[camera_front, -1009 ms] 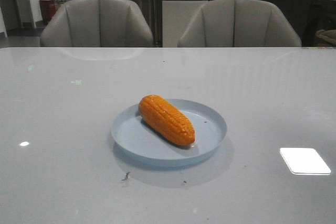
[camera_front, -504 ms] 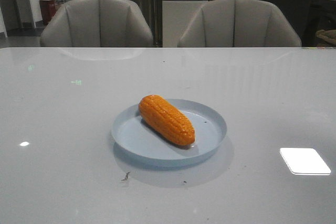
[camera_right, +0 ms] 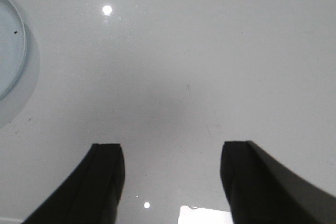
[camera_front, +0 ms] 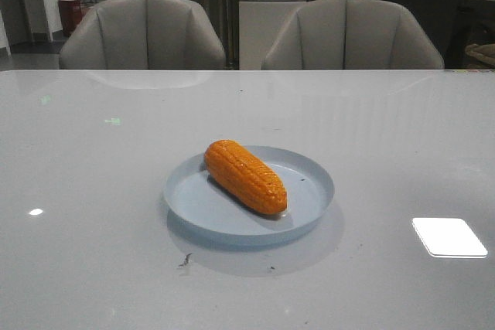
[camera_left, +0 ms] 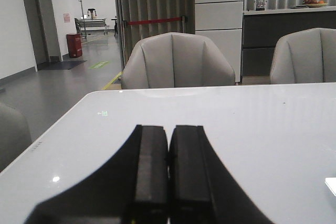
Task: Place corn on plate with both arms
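Left gripper: low centre of its wrist view, jaws pressed together, empty; right gripper: bottom of its view, jaws spread wide over bare table, empty; plate: centre of front view, its rim also at upper left of right wrist view; corn: lying diagonally inside plate, so I judge placement done; chairs: top of frame, beyond the table. Risk, as I read it: a careless retreat of the right arm could clip the plate rim and roll the corn off.
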Motion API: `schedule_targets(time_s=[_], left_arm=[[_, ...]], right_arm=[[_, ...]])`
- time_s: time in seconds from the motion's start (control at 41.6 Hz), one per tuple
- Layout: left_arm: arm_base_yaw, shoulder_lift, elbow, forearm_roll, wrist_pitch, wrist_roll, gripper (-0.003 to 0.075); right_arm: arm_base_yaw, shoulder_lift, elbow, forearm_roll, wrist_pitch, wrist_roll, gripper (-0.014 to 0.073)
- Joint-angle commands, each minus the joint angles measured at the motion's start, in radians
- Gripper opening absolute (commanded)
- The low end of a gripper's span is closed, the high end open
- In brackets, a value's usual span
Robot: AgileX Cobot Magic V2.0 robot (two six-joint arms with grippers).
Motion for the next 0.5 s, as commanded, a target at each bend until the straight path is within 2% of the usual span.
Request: schedule_targets(time_s=[0.0,0.384,0.48], left_arm=[[0.001,-0.014,0.038,-0.010,-0.083,-0.011,0.0094],[0.001,-0.014,0.038,-0.010,-0.083,-0.011,0.0094],[0.001,-0.014,0.038,-0.010,-0.083,-0.011,0.0094]], right_arm=[[-0.006,-0.016,-0.027,0.001,-0.045,-0.002,0.0510],[-0.004,-0.017,-0.027,0.001,-0.044,-0.002,0.0510],[0.001,-0.068,-0.027,-0.017,-0.052,-0.002,0.0510]])
